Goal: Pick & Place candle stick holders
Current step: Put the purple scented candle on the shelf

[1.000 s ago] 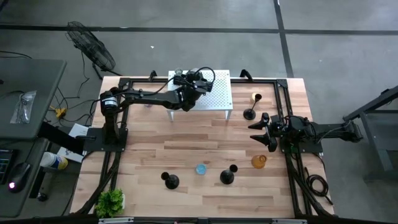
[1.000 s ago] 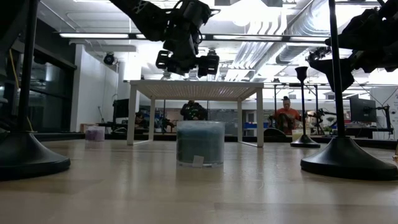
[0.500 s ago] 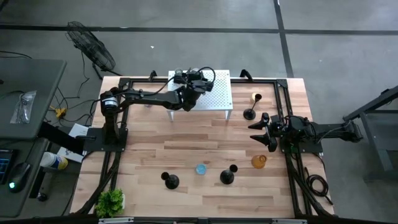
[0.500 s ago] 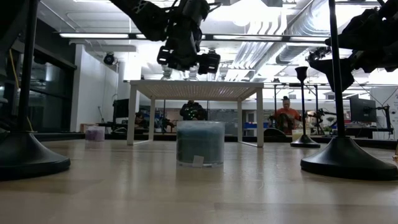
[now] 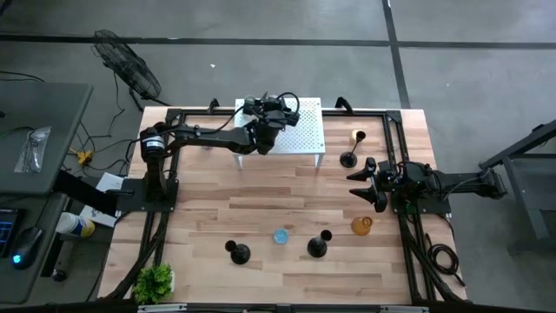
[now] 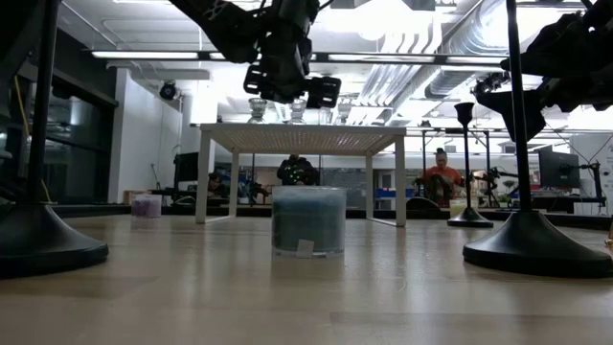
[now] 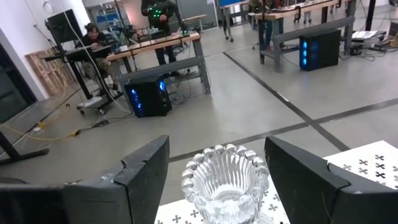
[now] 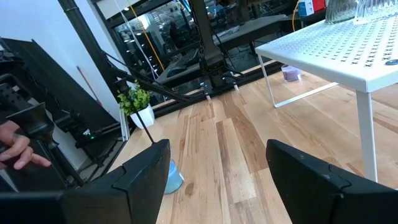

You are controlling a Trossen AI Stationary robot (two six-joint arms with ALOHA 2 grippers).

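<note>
My left gripper point(image 5: 266, 109) is open over the white perforated stand point(image 5: 304, 130) at the table's far edge. A clear ribbed glass cup point(image 7: 224, 180) stands on the stand between its fingers, with a gap on each side. More glass cups point(image 6: 257, 108) stand beside it. One black holder point(image 5: 348, 159) stands right of the stand with a yellow cup point(image 5: 359, 136) on the table behind it. Two more black holders point(image 5: 236, 252) point(image 5: 320, 244) stand near the front edge, with a blue cup point(image 5: 280, 236) between them. An amber cup point(image 5: 361, 225) stands at the right. My right gripper point(image 5: 365, 183) is open and empty at the right side.
A small green plant point(image 5: 154, 281) stands at the front left corner. A purple cup point(image 6: 147, 204) stands on the table left of the stand. Bare wood lies across the table's middle. A person's hand point(image 8: 18, 149) shows beyond the table's front edge.
My left gripper has risen a little and gone toward the table's far edge over the stand. The glass cups on the stand, hidden behind it in the low view before, now show below it.
</note>
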